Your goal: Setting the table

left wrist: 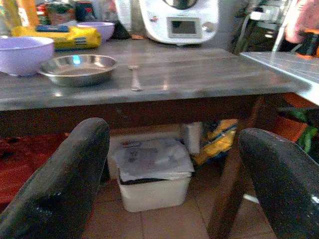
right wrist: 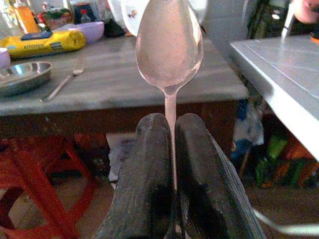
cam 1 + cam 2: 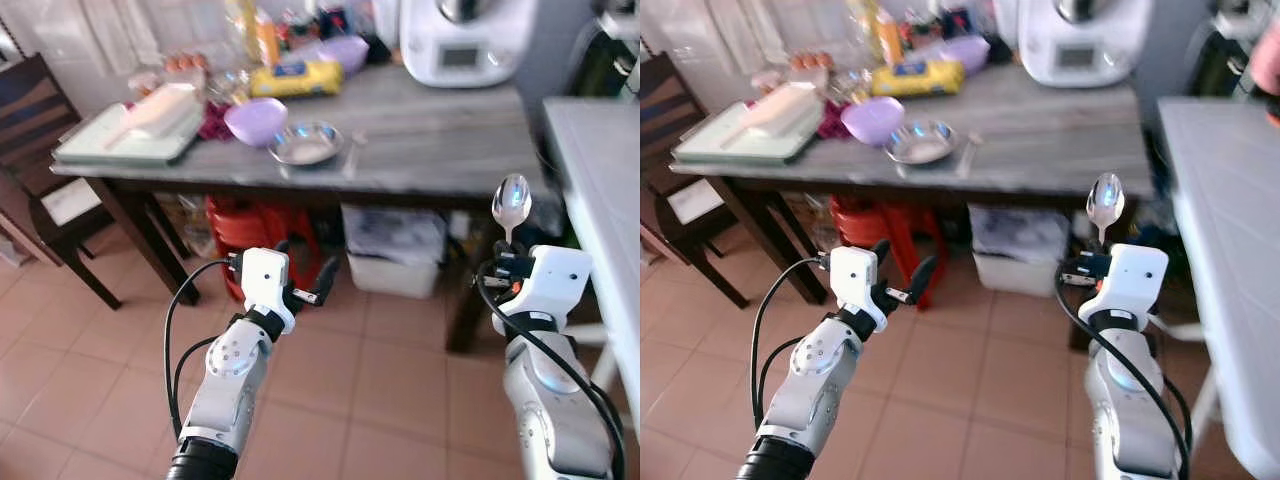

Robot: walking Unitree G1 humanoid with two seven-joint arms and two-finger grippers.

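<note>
Plenty of open worktop on the right, left end is jammed

The grey worktop (image 3: pixel 440 140) is bare from the fork (image 3: pixel 352 152) across to its right corner, so that stretch is easy to reach. The left end is crowded: steel bowl (image 3: pixel 306 143), purple bowl (image 3: pixel 256 120), tray (image 3: pixel 120 140), yellow pack (image 3: pixel 295 78), while a white appliance (image 3: pixel 465 40) blocks the back of the right end. A second white worktop (image 3: pixel 600 180) hems in the right side.

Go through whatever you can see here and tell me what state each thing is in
spoon: upright, bowl up, pinched by its handle
right gripper: fingers shut on the spoon
left gripper: fingers apart, holding nothing
steel dish: on the grey table, empty
purple bowl: upright beside the dish
fork: lying flat right of the dish
</note>
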